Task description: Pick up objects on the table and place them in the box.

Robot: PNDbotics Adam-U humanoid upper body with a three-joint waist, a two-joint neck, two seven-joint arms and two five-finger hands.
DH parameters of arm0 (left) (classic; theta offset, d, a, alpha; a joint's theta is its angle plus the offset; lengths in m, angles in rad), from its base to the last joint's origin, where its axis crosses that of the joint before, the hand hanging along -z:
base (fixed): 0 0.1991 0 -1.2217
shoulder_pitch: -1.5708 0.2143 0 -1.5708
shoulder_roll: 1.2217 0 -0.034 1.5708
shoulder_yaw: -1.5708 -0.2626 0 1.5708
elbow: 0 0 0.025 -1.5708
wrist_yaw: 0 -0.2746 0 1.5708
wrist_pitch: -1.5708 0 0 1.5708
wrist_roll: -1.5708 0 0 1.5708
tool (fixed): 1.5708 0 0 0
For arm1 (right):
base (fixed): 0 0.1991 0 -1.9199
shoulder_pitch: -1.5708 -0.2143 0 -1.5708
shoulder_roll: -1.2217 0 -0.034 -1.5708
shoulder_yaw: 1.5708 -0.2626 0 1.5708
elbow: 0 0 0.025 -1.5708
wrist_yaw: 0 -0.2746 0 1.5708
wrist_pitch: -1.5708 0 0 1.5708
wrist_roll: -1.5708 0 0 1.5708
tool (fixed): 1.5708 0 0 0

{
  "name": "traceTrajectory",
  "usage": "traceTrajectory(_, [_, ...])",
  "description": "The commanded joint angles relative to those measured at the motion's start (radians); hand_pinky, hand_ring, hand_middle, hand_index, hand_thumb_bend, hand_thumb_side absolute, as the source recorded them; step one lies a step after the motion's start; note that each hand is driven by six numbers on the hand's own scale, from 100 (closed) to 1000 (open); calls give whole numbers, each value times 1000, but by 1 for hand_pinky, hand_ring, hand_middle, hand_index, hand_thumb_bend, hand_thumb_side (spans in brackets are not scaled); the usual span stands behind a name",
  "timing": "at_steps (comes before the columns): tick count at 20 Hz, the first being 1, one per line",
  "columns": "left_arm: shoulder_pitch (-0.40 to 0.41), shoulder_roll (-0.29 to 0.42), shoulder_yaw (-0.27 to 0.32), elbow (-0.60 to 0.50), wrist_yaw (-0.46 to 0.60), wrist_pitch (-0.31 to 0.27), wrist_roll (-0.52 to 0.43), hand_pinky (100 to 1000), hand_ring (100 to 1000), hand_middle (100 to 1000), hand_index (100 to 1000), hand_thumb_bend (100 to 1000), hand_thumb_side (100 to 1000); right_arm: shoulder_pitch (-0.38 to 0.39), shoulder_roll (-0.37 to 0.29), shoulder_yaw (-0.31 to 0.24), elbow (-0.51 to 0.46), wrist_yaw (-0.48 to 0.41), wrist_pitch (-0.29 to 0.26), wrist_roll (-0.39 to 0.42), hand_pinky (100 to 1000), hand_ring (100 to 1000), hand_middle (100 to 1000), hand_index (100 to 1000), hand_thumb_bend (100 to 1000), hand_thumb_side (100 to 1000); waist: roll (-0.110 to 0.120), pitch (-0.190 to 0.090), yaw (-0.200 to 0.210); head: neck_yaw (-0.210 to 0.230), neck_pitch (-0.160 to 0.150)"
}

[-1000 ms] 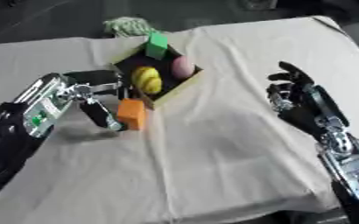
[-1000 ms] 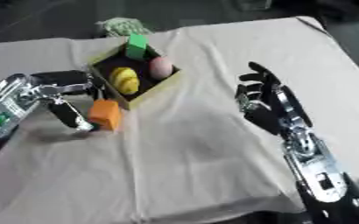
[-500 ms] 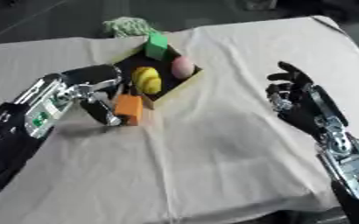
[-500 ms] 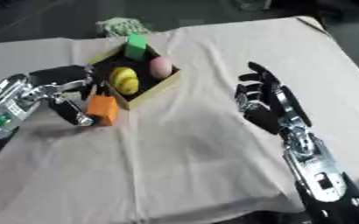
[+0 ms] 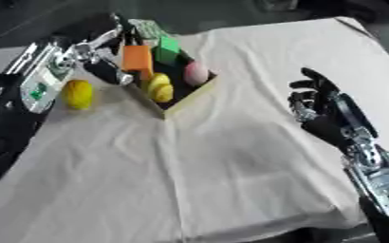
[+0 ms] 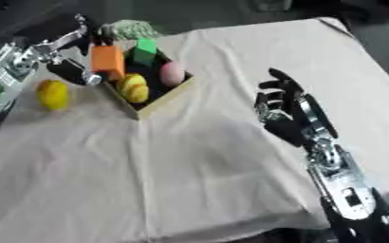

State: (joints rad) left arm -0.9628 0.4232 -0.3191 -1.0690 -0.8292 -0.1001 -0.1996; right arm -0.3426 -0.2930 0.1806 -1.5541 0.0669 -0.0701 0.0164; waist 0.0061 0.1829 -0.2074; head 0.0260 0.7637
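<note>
Left robot hand point(image 5: 106, 57) blurred; greenish thing point(image 6: 127, 29) behind box point(image 5: 185, 97) unidentifiable.

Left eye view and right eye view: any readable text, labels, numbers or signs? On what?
None can be read.
Left forearm: a green and white patch that may be a label, too blurred to read.
Orange block held by the left robot hand over the box: no markings show.
Green block, yellow fruit on the cloth, right robot hand: no text visible.
</note>
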Motion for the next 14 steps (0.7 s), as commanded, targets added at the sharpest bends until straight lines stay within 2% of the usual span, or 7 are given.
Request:
traceTrajectory(1, [-48, -42, 53, 87, -81, 0, 78, 563, 469, 457, 667, 430, 204, -23, -3, 5, -13, -7, -2, 10, 663, 708, 760, 968, 100, 315, -1, -8, -9, 14, -15])
traceTrajectory(6, [-73, -101, 92, 177, -151, 5, 166, 634, 557, 529, 737, 518, 298, -37, 5, 13, -14, -10, -3, 19, 663, 708, 761, 968, 100, 316, -2, 4, -27, 24, -22])
traceTrajectory(8, [-74, -112, 96, 195, -161, 10, 191, 670, 612, 584, 778, 597, 363, -39, 7, 14, -14, -10, -3, 21, 663, 708, 761, 968, 100, 316, -2, 5, -29, 23, -22])
traceTrajectory(10, [-73, -113, 95, 202, -166, 10, 199, 700, 666, 639, 812, 723, 455, -39, 7, 13, -14, -9, -4, 21, 663, 708, 761, 968, 100, 316, -1, 6, -29, 20, -21])
traceTrajectory(14, [-69, -98, 96, 199, -167, 15, 197, 729, 718, 705, 854, 819, 520, -37, 8, 11, -13, -7, -4, 19, 662, 708, 761, 968, 100, 317, -1, 4, -27, 10, -21])
